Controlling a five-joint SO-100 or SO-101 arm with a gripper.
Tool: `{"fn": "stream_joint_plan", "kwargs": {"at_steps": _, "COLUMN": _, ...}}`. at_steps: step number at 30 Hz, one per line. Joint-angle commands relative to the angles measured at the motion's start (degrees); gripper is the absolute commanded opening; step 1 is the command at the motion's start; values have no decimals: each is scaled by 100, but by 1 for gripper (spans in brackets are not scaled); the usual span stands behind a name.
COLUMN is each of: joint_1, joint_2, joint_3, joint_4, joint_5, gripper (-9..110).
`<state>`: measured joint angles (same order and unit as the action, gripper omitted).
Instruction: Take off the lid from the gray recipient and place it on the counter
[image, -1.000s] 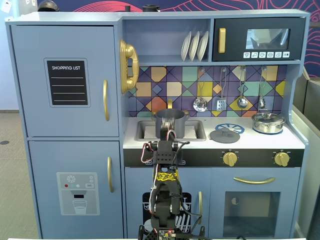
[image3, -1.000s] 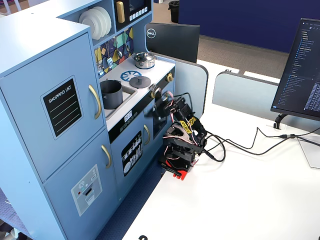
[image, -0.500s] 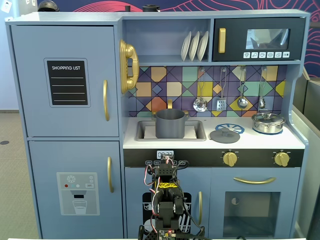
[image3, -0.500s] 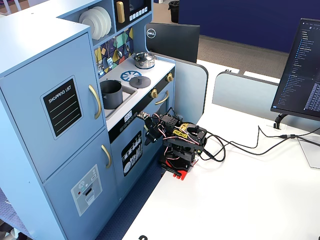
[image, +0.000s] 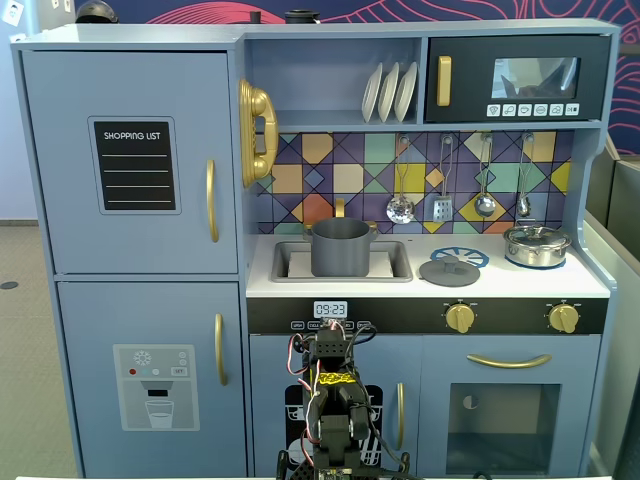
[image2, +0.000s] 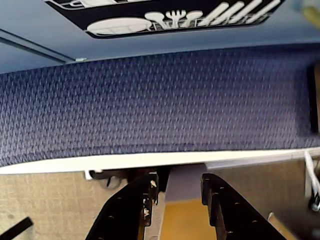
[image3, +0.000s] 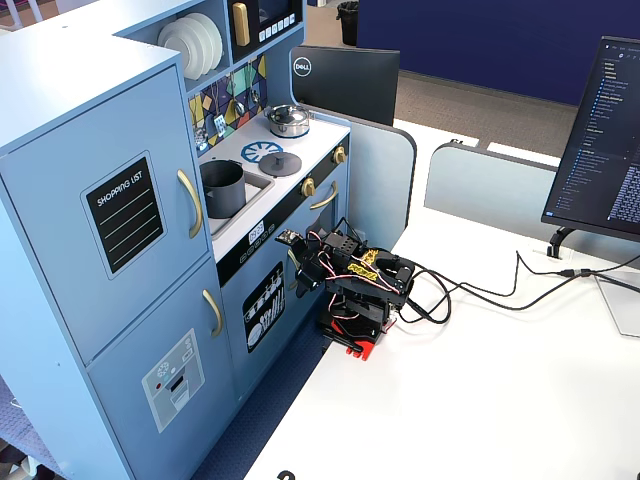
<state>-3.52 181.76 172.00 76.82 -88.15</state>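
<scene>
The gray recipient (image: 340, 248) stands uncovered in the inset sink; it also shows in the other fixed view (image3: 222, 188). The dark gray lid (image: 449, 270) lies flat on the white counter (image: 500, 287), partly over the blue burner ring, to the right of the sink in this fixed view. In the other fixed view the lid (image3: 277, 160) lies on the counter (image3: 313, 140). The arm is folded low in front of the kitchen's lower doors. My gripper (image2: 179, 182) is open and empty, close in front of the counter's front panel, with its jaws apart over the table edge; it also shows in a fixed view (image3: 300, 268).
A shiny silver pot (image: 536, 245) with its own lid stands at the counter's right end. Utensils hang on the back wall above the counter. In a fixed view a monitor (image3: 600, 150) and cables (image3: 500, 290) lie on the white table beside the arm.
</scene>
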Motion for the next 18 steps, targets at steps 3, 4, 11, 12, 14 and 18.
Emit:
{"fn": "stream_joint_plan", "kwargs": {"at_steps": 3, "joint_1": 9, "joint_2": 35, "joint_3": 0, "joint_4": 1081, "joint_5": -9, "gripper": 3}}
{"fn": "stream_joint_plan", "kwargs": {"at_steps": 4, "joint_1": 18, "joint_2": 35, "joint_3": 0, "joint_4": 1081, "joint_5": 26, "gripper": 3}}
{"fn": "stream_joint_plan", "kwargs": {"at_steps": 11, "joint_1": 35, "joint_2": 35, "joint_3": 0, "joint_4": 1081, "joint_5": 35, "gripper": 5}}
{"fn": "stream_joint_plan", "kwargs": {"at_steps": 12, "joint_1": 35, "joint_2": 35, "joint_3": 0, "joint_4": 1081, "joint_5": 35, "gripper": 5}}
{"fn": "stream_joint_plan", "kwargs": {"at_steps": 14, "joint_1": 35, "joint_2": 35, "joint_3": 0, "joint_4": 1081, "joint_5": 35, "gripper": 5}}
{"fn": "stream_joint_plan", "kwargs": {"at_steps": 18, "joint_1": 35, "joint_2": 35, "joint_3": 0, "joint_4": 1081, "joint_5": 35, "gripper": 6}}
